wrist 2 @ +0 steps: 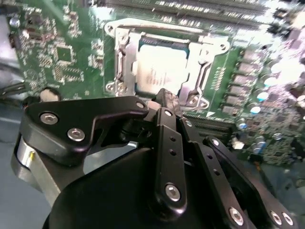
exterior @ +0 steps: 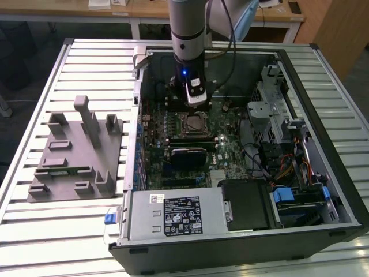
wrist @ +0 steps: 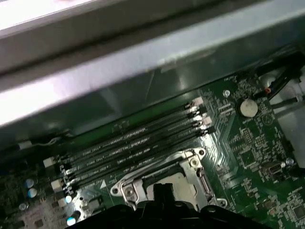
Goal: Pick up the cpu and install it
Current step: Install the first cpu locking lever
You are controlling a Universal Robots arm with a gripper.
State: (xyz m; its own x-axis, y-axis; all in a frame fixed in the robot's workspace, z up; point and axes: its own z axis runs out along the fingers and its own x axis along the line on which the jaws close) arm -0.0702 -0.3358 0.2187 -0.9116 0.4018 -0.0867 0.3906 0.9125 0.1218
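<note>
Sitting in its socket (wrist 2: pixel 159 67), the cpu (wrist 2: pixel 162 69) looks light, rigid, fragile (edge-hold only); gripper (wrist 2: pixel 164 102) above it, fingers together, empty.

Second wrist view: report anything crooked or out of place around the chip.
Nothing stands out. The cpu lies flat and square inside the metal socket frame on the green board, with the gripper just above its edge.

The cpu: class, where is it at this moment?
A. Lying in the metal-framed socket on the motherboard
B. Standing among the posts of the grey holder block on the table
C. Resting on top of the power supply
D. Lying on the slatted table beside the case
A: in the second wrist view the cpu lies flat within the socket frame, with the gripper close above its edge.
</note>
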